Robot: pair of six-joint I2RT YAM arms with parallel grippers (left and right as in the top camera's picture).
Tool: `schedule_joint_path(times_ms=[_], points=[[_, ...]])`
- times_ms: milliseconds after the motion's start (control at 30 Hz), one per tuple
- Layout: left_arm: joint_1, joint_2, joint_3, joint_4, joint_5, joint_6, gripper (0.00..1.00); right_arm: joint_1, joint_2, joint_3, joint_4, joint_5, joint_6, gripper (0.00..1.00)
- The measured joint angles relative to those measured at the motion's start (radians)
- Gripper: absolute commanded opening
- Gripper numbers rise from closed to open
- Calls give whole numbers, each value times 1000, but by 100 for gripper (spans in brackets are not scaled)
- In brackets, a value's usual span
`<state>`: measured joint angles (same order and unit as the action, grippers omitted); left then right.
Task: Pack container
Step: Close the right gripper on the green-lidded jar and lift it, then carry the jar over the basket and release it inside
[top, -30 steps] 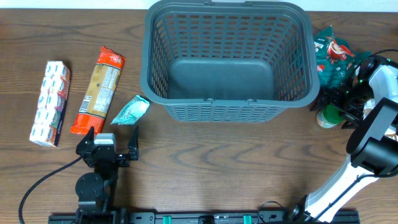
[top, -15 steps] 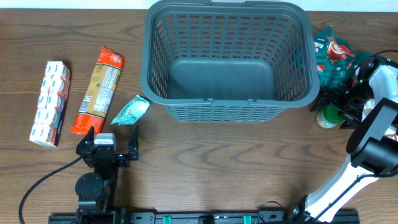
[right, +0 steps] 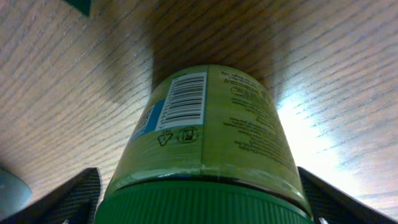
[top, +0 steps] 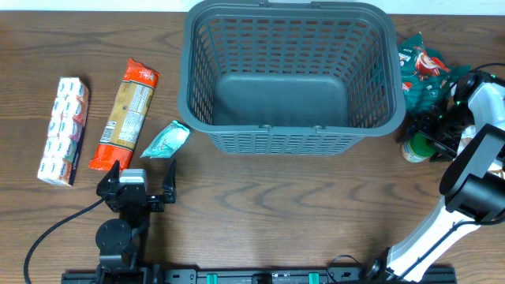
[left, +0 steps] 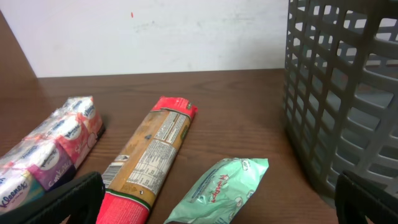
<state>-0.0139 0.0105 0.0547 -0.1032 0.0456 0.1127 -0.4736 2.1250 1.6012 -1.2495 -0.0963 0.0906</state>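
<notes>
The right gripper (right: 199, 208) straddles the green-capped bottle (right: 205, 124), jaws open. Squeezed off-centre, the smooth round bottle may slip or topple.

Left arm (top: 118, 235) folded low; left gripper (top: 142, 170) level, jaws spread wide. Right arm (top: 472, 183) extended, wrist bent down — right gripper (top: 424, 138) jaws apart, grip unconfirmed.
</notes>
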Motion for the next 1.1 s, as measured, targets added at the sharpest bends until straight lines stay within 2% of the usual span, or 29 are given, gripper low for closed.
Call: schedule_joint_path(times_ms=[33,133,733,900,1100], points=[[0,0,0,0,0,0,99,0,0,0,2,-1,-3,58],[0,0,0,0,0,0,99,0,-4,0,8,4,-5,1],[0,0,0,0,0,0,99,0,-46,-2,24,0,3,2],[0,0,0,0,0,0,99,0,-194,34,-6,-2,12,2],[0,0,0,0,0,0,99,0,-421,200,-75,-2,13,2]])
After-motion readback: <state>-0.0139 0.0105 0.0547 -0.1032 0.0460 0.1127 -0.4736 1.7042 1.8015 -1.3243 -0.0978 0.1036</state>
